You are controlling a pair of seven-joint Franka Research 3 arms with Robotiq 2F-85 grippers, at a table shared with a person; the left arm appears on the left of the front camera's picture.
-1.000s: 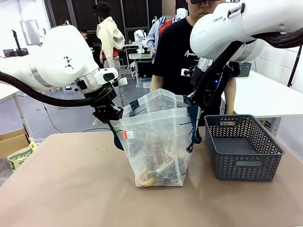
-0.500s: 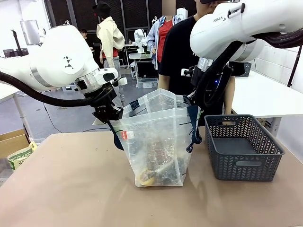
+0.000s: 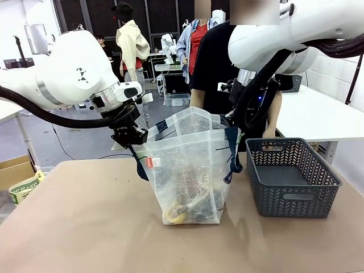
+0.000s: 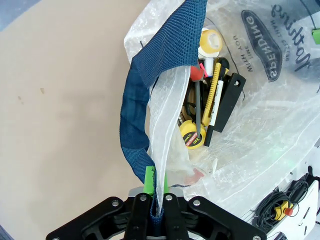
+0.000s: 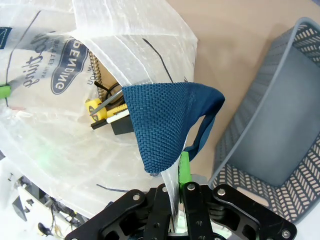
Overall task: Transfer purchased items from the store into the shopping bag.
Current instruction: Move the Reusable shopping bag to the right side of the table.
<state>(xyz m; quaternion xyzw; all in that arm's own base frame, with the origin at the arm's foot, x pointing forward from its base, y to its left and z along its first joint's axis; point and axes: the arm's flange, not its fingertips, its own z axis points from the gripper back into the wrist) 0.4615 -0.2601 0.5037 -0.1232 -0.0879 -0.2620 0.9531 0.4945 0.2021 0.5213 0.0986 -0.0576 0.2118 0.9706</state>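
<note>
The clear plastic shopping bag with navy straps stands on the table's middle, held open between both arms. My left gripper is shut on its left rim and strap. My right gripper is shut on the right rim and strap. Inside the bag lie purchased items: yellow and black tools, a yellow ring-shaped piece at the bottom, small red bits. The dark grey mesh basket, the store, sits to the bag's right, and its floor looks bare.
A person in a black shirt stands behind the bag at the far side of the table. A green-printed packet lies off the table's left edge. The tan tabletop spreads in front of the bag.
Neither arm nor the bag has moved. The person behind the bag has shifted slightly.
</note>
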